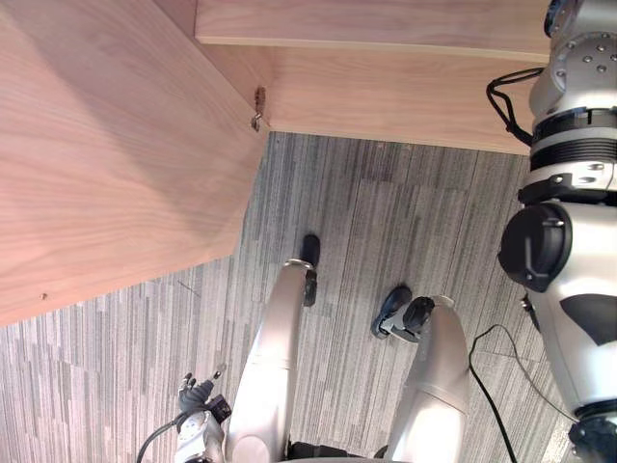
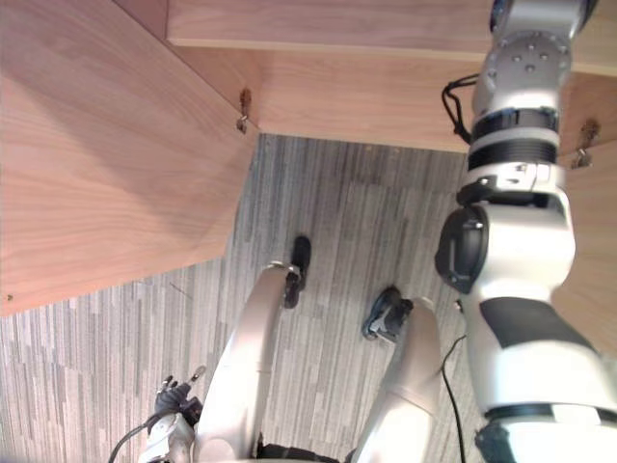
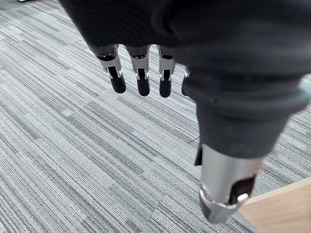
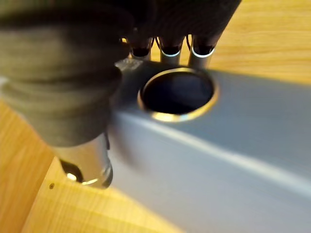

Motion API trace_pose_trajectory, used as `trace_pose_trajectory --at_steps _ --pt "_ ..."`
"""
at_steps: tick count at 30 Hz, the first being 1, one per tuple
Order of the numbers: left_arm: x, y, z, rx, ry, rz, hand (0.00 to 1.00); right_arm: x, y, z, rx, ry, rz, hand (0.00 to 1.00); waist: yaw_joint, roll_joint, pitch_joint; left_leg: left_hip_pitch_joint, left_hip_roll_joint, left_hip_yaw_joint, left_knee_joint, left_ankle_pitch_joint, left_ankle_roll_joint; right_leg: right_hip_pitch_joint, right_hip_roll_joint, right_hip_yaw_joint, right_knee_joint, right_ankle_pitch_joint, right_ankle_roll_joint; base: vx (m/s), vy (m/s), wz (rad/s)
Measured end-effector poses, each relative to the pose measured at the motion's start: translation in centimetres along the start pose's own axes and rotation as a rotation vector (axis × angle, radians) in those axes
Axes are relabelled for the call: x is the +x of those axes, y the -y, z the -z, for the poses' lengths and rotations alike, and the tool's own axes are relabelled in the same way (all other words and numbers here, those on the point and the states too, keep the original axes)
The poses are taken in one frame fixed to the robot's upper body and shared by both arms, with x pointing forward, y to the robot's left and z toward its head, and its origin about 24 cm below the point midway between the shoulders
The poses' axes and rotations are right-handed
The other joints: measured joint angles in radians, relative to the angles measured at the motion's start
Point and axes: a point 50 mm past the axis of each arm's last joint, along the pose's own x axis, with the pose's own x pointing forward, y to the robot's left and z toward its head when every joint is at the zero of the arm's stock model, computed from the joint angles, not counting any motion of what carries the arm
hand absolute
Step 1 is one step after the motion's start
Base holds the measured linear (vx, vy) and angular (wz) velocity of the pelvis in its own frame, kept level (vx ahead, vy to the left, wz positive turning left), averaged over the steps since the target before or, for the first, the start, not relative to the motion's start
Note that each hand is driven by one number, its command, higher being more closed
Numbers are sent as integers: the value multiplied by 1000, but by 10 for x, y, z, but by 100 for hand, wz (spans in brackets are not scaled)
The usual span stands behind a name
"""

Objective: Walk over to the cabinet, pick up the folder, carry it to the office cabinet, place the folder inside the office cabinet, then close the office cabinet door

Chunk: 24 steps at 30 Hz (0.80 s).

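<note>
Grey striped carpet [image 1: 386,222] runs under a pale wooden cabinet [image 1: 386,87]. Its door [image 1: 106,145] is swung wide open on my left, with a small metal hinge [image 1: 258,106] at the corner.

Up inside that cabinet, the fingers [image 4: 200,47] of my right hand [image 4: 73,87] are hooked over the far edge of the grey folder [image 4: 233,145]. My thumb [image 4: 87,170] lies against its near side, but the hand is opening, not pinching the folder between them. The hand is right beside the round, metal-rimmed hole [image 4: 177,92]. I take that to be the spine end, the stiffest part, where a hold should keep the covers from splaying.

Light wood shows all round the folder, with a board [image 4: 53,204] below it. I cannot tell whether the folder's weight sits on that board or leans on my hand. With the door open and my arm reaching in, this could be lifting the folder out or setting it in, and nothing here decides which.

My left hand [image 1: 198,397] hangs low at my side over the carpet, its fingers straight and loose, holding nothing. Down there it is clear of the door, and since the door is on that side, I expect this is the hand that will push it shut.
</note>
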Motion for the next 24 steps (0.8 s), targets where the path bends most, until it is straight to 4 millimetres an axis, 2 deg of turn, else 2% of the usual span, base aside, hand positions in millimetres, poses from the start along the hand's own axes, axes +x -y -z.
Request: trace_pose_trajectory --at_steps 6,16,21,24 --pt "2 -3 -3 -30 5 -30 0 -1 -7 3 -66 5 -33 0 2 0 0 1 -4 -5 -26 17 -5 2 -1 -12 -12 1 -2 19 -37 5" --pt "2 -4 -3 -30 9 -33 0 -8 -14 27 -459 -45 -158 0 -13 -3 2 48 3 -2 -60 27 -15 37 8 -15 -34 5 -9 32 -41 -1" --pt "2 -4 -6 -30 27 -29 0 -6 4 38 -673 -118 -159 0 -14 -4 2 86 15 1 -81 29 -15 77 20 -21 -66 14 -23 33 -24 -6" --pt "3 -5 -11 -27 48 -23 0 -6 28 47 -877 -186 -144 0 -15 -5 2 145 17 3 -123 38 -19 130 25 -27 -102 23 -27 33 -31 -1"
